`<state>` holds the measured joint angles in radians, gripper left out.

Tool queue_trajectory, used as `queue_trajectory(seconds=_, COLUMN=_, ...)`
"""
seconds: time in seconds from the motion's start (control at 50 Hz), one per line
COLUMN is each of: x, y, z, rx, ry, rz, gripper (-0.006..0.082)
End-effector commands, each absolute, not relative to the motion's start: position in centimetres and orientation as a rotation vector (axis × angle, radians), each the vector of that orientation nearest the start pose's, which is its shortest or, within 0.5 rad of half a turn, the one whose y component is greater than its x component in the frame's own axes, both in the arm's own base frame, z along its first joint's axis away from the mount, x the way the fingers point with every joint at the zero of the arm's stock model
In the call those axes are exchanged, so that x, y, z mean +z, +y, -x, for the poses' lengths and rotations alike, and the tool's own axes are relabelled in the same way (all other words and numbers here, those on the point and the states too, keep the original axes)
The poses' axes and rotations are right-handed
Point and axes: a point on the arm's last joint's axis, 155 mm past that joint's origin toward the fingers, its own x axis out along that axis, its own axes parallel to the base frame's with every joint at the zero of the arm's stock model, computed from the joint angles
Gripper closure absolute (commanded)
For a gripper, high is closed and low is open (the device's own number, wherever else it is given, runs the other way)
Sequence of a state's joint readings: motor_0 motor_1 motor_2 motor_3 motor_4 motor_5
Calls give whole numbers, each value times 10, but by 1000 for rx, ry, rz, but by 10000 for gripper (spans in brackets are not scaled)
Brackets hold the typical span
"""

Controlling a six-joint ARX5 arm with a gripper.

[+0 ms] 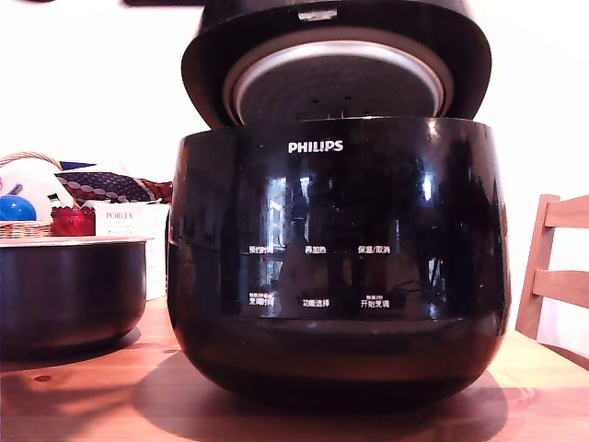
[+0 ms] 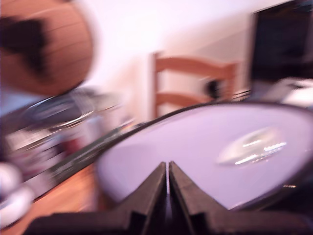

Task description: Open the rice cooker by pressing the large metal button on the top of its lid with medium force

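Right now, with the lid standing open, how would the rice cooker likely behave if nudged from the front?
The rice cooker looks bulky and broad-based on the wooden table, so it would probably slide rather than tip. Its glossy shell likely offers little grip. The raised lid may wobble at its hinge.

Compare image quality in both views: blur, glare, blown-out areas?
Exterior view: sharp; background wall blown out white, glossy rice cooker shows reflections and glare spots, raised lid underside clearly visible. Wrist view: heavy motion blur throughout; end effector fingertips closed together, lid top washed pale by glare, its metal button smeared.
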<state>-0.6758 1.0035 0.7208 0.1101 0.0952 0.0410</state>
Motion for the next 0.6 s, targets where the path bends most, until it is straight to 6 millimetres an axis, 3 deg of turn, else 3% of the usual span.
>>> queue_trajectory(seconds=0.0, x=278, y=-235, z=-291, rx=-724, ry=133, rz=-111, gripper=791)
queue_trajectory(seconds=0.26, x=287, y=-174, z=-317, rx=-544, ry=121, rz=-113, gripper=791)
queue_trajectory(seconds=0.58, x=285, y=-114, z=-333, rx=-373, ry=155, rz=-104, gripper=791)
